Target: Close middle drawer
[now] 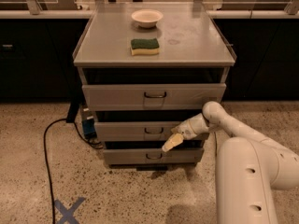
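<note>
Middle drawer (pixel 126 130) sits at the centre of the frame, second of three in the cabinet (pixel 196 41), its front standing a little proud with a dark gap above. My gripper (pixel 172 143) is right of the drawer's handle (pixel 154 130), at the front's lower edge, pointing down-left; it is open. A bowl (pixel 146 17) and a sponge (pixel 145 46) rest on top.

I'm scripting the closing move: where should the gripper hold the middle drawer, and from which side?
Its small wire handle, centred on the flat front of the middle drawer, approached straight from the front: nothing else protrudes. A plain push there would probably do too. The gripper sits just below-right of the handle.
</note>
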You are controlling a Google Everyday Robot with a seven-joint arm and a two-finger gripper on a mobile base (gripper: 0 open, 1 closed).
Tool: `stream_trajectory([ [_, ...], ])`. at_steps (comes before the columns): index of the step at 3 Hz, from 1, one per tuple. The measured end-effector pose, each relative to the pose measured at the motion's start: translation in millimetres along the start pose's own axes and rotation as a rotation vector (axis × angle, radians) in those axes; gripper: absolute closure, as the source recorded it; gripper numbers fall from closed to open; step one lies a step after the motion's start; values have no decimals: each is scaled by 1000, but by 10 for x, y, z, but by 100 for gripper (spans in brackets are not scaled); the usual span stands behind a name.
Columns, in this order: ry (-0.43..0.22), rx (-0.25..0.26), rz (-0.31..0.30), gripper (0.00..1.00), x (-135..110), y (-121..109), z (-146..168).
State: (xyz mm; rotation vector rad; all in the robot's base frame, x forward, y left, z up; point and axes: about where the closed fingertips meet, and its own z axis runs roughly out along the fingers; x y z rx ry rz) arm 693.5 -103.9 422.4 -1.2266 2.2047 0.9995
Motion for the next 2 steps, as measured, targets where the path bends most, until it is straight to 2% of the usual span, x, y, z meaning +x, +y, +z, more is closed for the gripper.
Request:
stream_trajectory([
  [1,8,32,-11,0,-89,-103,4],
  [2,8,32,-11,0,-73,-86,-3],
])
